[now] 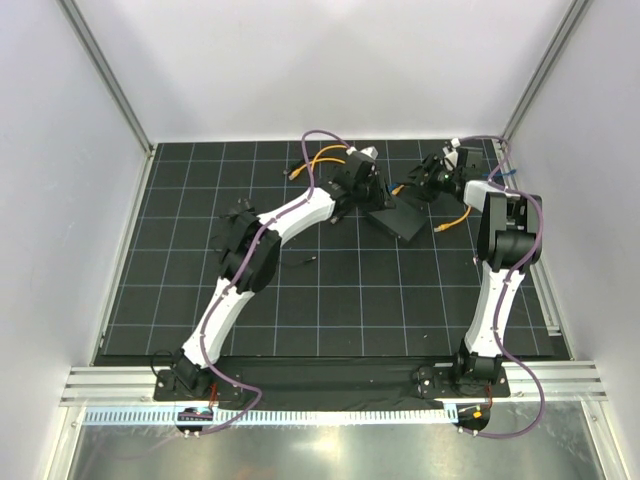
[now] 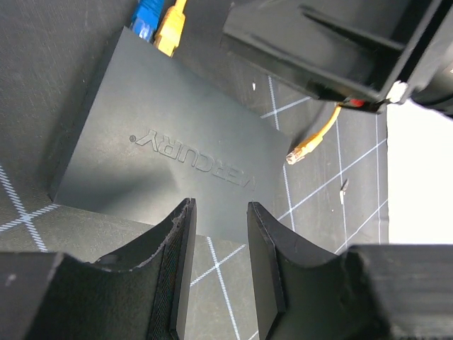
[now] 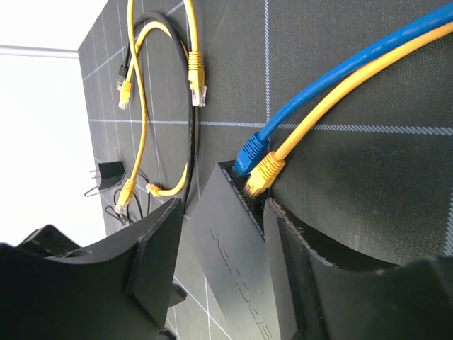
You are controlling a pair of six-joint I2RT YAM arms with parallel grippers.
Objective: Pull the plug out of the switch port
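Note:
The switch, a flat matte-black box [image 1: 397, 221], lies at the back middle of the mat. It also shows in the left wrist view [image 2: 163, 142] and the right wrist view [image 3: 233, 276]. A blue plug [image 3: 249, 156] and a yellow plug [image 3: 263, 174] sit side by side in its port edge, and both show in the left wrist view, the blue plug [image 2: 146, 18] beside the yellow plug [image 2: 170, 28]. My right gripper [image 3: 223, 207] is open, its jaws straddling the box just behind the plugs. My left gripper [image 2: 219, 212] is open and empty over the box's opposite edge.
Loose yellow cables [image 3: 145, 106] and a small black adapter [image 3: 110, 173] with thin wire lie beyond the box. A free yellow cable end [image 2: 301, 149] lies beside the box. The two grippers [image 1: 400, 185] are close together. White walls enclose the mat.

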